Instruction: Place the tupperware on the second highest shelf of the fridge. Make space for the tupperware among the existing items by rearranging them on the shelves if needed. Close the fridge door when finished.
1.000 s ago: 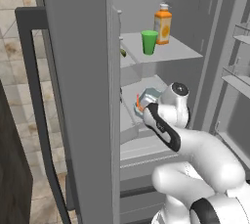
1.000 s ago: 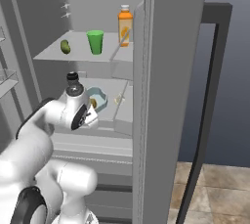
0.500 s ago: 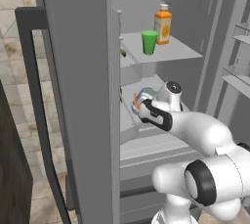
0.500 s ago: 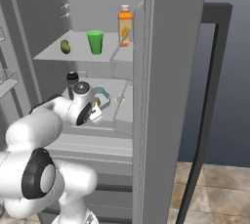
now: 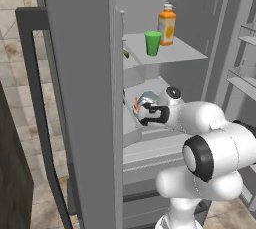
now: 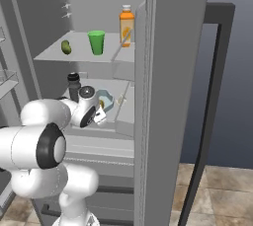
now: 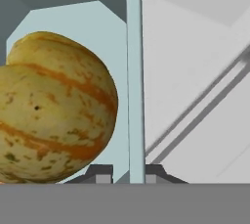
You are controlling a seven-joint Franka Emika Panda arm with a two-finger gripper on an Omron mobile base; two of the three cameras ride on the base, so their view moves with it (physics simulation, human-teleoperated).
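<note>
Pale tupperware (image 7: 73, 37) — wall edge-on, upright, in pincer (image 7: 129, 175)

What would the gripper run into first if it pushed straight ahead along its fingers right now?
The gripper is around the tupperware wall, so the tub leads. Ahead, the hand view shows the pale shelf surface; the tub would probably slide along it toward the fridge interior, though depth is unclear.

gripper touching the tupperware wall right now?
Touching. In the hand view the gripper has its two fingertips around the thin pale wall of the tupperware, one on each side, a gap showing at the left one.
</note>
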